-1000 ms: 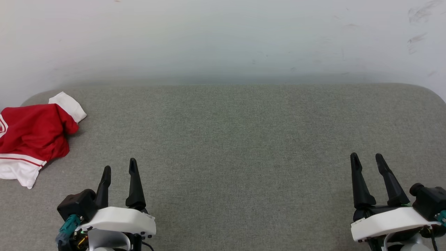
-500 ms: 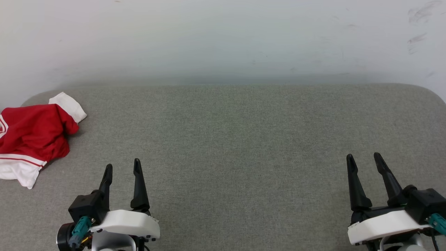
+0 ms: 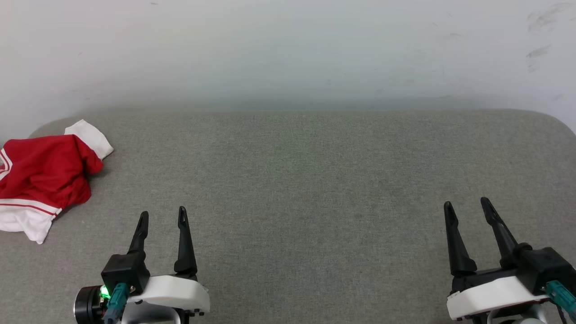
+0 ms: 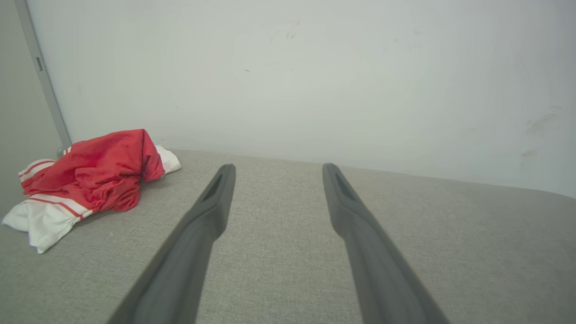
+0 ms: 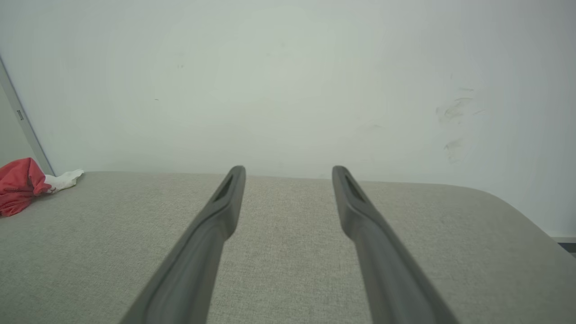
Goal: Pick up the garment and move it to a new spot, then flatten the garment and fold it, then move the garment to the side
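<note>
The garment (image 3: 42, 173), a red shirt with white sleeves and striped trim, lies crumpled at the far left of the grey cushion (image 3: 297, 180). It also shows as a heap in the left wrist view (image 4: 92, 175) and as a small red and white patch at the left edge of the right wrist view (image 5: 20, 185). My left gripper (image 3: 163, 215) stands open at the lower left, to the right of the garment and apart from it, with nothing between its fingers. My right gripper (image 3: 466, 204) stands open at the lower right, far from the garment, also holding nothing.
A pale wall (image 3: 288, 49) rises directly behind the cushion's back edge. The cushion's rounded right corner (image 5: 517, 211) drops off at the far right. A grey vertical strip (image 4: 42, 76) runs up the wall behind the garment.
Both grippers have turned slightly, and the left one has shifted a little to the right. The garment has not moved.
</note>
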Available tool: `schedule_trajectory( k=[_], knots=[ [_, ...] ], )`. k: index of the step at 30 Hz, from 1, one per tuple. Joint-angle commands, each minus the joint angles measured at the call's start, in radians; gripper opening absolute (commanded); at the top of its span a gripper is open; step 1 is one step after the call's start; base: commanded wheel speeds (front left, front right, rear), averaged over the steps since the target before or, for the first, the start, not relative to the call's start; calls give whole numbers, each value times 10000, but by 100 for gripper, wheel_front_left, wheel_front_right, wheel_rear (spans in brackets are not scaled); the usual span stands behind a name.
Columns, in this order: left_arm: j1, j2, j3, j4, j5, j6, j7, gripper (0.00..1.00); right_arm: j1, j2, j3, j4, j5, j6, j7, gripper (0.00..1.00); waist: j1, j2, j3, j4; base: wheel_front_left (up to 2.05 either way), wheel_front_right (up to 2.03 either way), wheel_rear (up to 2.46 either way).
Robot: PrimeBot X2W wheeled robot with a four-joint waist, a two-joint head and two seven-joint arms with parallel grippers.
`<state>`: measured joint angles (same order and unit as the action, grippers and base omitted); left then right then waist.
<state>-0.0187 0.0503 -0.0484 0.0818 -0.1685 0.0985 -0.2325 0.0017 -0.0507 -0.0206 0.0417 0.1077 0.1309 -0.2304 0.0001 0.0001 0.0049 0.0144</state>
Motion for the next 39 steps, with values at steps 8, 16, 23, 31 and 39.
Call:
schedule_trajectory(
  k=[8,16,23,31,39],
  knots=[
    [145,8,-1,12,645,62,-215,100,129,8,31,-83,-327,-4,-234,100,-1,-1,-12,8,0,0,0],
    [209,5,-41,54,1088,92,-356,100,160,9,46,-48,-336,-5,-369,100,-1,-1,-7,6,0,0,0],
    [202,2,-35,143,889,56,-354,100,125,9,-1,142,170,-5,-359,100,-1,-1,8,-9,0,0,0],
    [200,2,-53,231,831,60,-344,100,94,11,-11,204,323,-5,-359,100,-1,-1,18,4,0,0,0],
    [52,3,-129,262,809,10,-344,100,139,11,-3,195,268,-5,-359,100,-1,-1,62,210,0,0,0]
  ],
)
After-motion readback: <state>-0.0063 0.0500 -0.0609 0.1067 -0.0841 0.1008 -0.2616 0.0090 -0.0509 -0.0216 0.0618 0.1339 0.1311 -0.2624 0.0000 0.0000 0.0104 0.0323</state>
